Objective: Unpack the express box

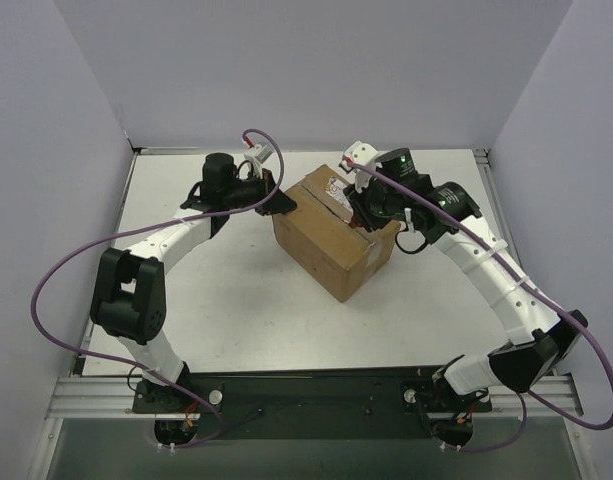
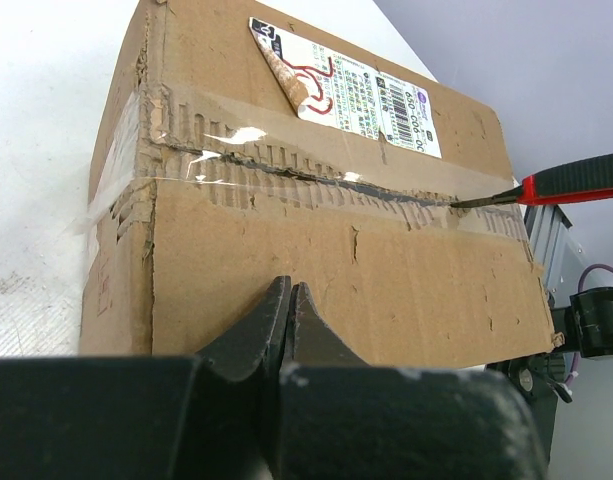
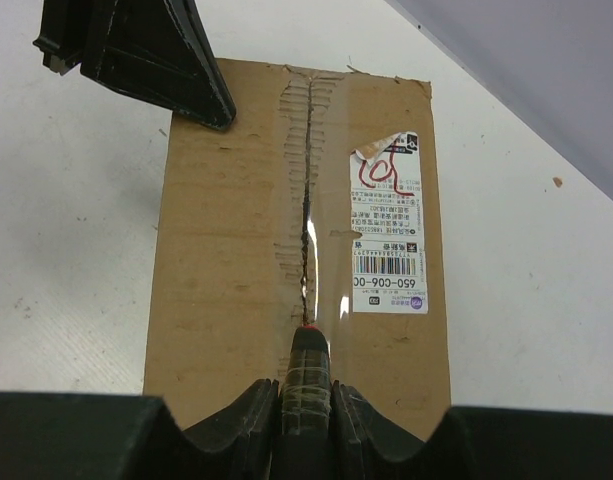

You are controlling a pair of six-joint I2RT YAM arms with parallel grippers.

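Note:
The express box (image 1: pixel 331 240), brown cardboard with a white label (image 2: pixel 351 92) and clear tape along its centre seam, sits mid-table with its flaps down. My left gripper (image 1: pixel 283 203) is shut and empty, its tips (image 2: pixel 291 300) pressed against the box's left top edge. My right gripper (image 1: pixel 361 215) is shut on a black and red knife (image 3: pixel 308 375) whose blade sits in the taped seam (image 3: pixel 306 250) near my end. The knife also shows in the left wrist view (image 2: pixel 571 182). The seam tape ahead of the blade looks ragged and split.
The white table (image 1: pixel 216 300) is bounded by grey walls behind and at both sides. Purple cables (image 1: pixel 76 260) loop beside each arm. A metal rail (image 1: pixel 316 385) runs along the near edge.

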